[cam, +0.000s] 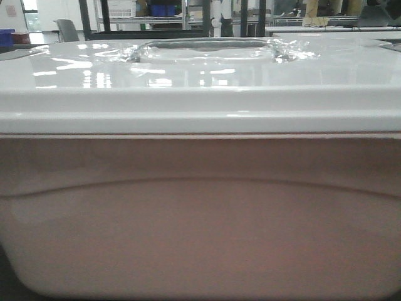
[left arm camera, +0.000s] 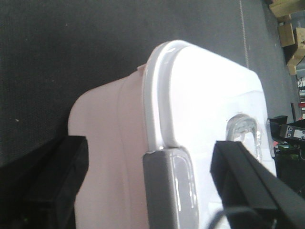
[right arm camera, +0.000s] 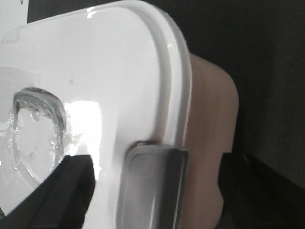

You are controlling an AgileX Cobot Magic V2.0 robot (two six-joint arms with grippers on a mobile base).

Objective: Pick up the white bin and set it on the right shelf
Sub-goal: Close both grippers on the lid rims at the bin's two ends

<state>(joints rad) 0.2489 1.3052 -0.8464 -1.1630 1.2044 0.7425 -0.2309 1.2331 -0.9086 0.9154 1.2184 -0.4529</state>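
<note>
Straddling the grey latch at one end of the white bin, the left gripper has its fingers spread wide: one over the glossy lid, one outside the pinkish wall. The right gripper sits likewise around the second latch. Whether the fingers press the bin, I cannot tell. The bin fills the front view, with dark floor under it and blue crates far behind.

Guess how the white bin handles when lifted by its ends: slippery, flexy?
Glossy lid probably slick, so contact may slip. Translucent walls of the white bin likely flex under squeeze. No contents show through, so possibly light, though bulky.
</note>
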